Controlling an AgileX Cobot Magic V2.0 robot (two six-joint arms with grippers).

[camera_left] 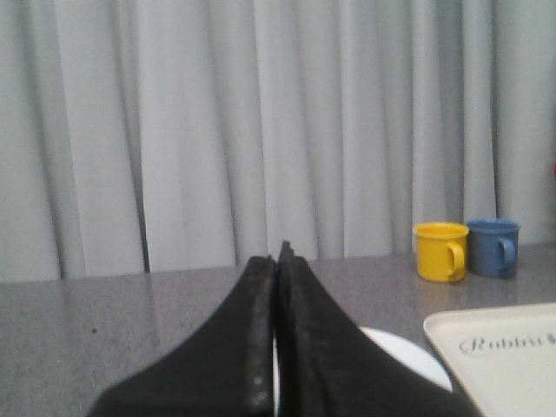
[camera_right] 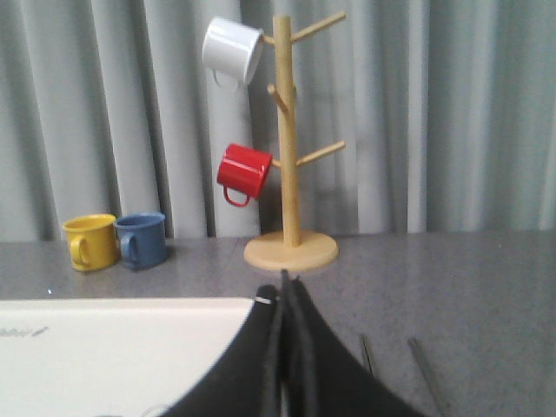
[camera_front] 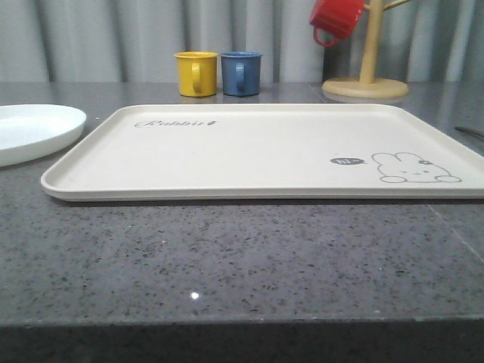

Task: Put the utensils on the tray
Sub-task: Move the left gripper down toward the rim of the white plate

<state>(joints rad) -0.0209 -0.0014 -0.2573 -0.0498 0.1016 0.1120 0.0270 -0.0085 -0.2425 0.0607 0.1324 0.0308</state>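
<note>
**A:** Start at the near edge. What's closest?

**B:** Bare speckled grey table. Just beyond it sits the tray, cream with a low raised rim, flat on the table and nothing lying on it. The "Rabbit" lettering is toward its far left corner, the rabbit drawing toward its near right.

**A:** And the plate?

**B:** The white plate lies on the table left of the tray, close beside it but not touching. It also shows in the left wrist view, partly behind the fingers.

**A:** The grippers?

**B:** The left gripper has its two black fingers pressed together with nothing between them, above the table near the plate. The right gripper is likewise closed tight and holds nothing; it points toward the tray's far right corner from well short of it.

**A:** Any utensils?

**B:** In the right wrist view, two thin steel utensils lie on the table to the right of the tray, off it. They are too thin to tell which pieces they are. A dark sliver at the right edge of the front view may be one of them.

**A:** Further back?

**B:** The yellow mug and blue mug stand side by side behind the tray. To their right is the wooden mug tree, with a red mug on a lower peg and a white mug on an upper one. A grey curtain hangs behind everything.
</note>
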